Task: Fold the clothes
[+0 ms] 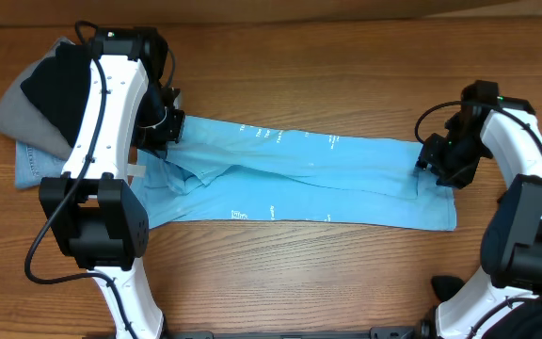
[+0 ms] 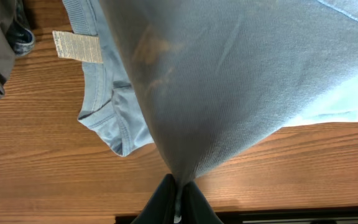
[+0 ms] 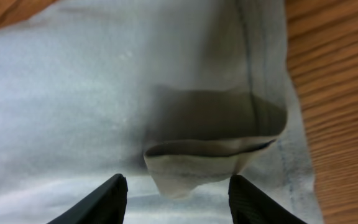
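Light blue T-shirt (image 1: pixel 299 179): stretched as a long band across the middle of the bench (image 1: pixel 346 282), left end to right end between the two arms.
Left claw (image 1: pixel 163 127): clenched on the T-shirt at its far left corner; seen from the wrist, cloth pulled into a narrow peak that runs down into the closed fingers (image 2: pixel 160 205).
Right claw (image 1: pixel 433 162): released, sitting over the far right corner of the T-shirt; fingertips (image 3: pixel 107 196) apart, with a puckered fold of hem (image 3: pixel 210 155) just ahead of the gap, not pinched.
Left end: rumpled and creased, collar (image 2: pixel 104 118) turned toward the bench, white label (image 2: pixel 76 45) sticking out from the cloth's edge over the wood.
Right end: hem lying flat on the wood, near corner reaching past the claw toward the right arm's base.
Near edge: fairly straight from the left arm's base to the right corner.
Garment pile (image 1: pixel 36 113): grey, black and denim-blue pieces heaped at the far left, partly under the left arm, just beside the T-shirt's left end.
Open room: bare wood along the far side of the band and along the near side between the two arm bases.
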Action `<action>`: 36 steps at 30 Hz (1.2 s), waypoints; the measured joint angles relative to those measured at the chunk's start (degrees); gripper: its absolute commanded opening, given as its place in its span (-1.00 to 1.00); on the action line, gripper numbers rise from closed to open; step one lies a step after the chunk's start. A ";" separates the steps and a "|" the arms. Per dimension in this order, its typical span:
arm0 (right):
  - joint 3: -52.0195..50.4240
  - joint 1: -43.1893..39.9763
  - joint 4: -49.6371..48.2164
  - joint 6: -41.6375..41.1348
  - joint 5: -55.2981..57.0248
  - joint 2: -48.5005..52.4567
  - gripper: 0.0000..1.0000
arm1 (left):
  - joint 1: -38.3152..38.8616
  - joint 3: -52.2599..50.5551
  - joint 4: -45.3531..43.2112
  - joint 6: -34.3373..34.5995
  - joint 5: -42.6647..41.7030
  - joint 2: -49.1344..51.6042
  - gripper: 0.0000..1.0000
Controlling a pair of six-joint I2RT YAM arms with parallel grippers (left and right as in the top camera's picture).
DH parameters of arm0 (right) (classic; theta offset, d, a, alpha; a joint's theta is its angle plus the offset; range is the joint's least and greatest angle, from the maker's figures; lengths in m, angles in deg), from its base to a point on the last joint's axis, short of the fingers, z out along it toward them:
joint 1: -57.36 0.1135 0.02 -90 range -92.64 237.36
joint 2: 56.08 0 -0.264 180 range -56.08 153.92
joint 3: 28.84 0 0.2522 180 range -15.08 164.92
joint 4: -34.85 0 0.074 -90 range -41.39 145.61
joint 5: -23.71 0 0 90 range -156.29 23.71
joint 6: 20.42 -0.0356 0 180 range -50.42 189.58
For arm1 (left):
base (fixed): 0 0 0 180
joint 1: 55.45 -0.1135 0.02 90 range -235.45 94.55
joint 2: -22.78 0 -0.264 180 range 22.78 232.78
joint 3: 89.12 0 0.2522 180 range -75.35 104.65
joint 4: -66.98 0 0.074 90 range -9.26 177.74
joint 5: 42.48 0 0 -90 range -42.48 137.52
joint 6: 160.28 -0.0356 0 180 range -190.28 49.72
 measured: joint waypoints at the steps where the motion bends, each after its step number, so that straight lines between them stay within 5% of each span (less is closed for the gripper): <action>1: -0.02 0.37 -0.24 -0.28 1.03 0.00 -0.15 | 0.00 0.00 0.00 0.00 0.00 0.00 -0.85; 4: -0.33 0.98 -0.02 -1.33 3.17 0.00 -0.35 | 0.00 0.00 -0.11 0.00 0.00 0.00 -0.85; 7: -0.48 1.11 0.46 -2.64 5.20 0.00 -0.14 | 0.00 0.00 -0.17 0.00 0.00 0.00 -0.85; 19: 0.50 2.97 8.87 -3.28 6.91 -0.33 -0.16 | 0.00 0.00 -0.61 0.00 0.00 0.00 -0.83; 36: 2.51 9.53 0.96 -9.81 16.94 -1.60 -0.01 | 0.00 0.00 -1.66 -0.02 0.02 0.00 -0.82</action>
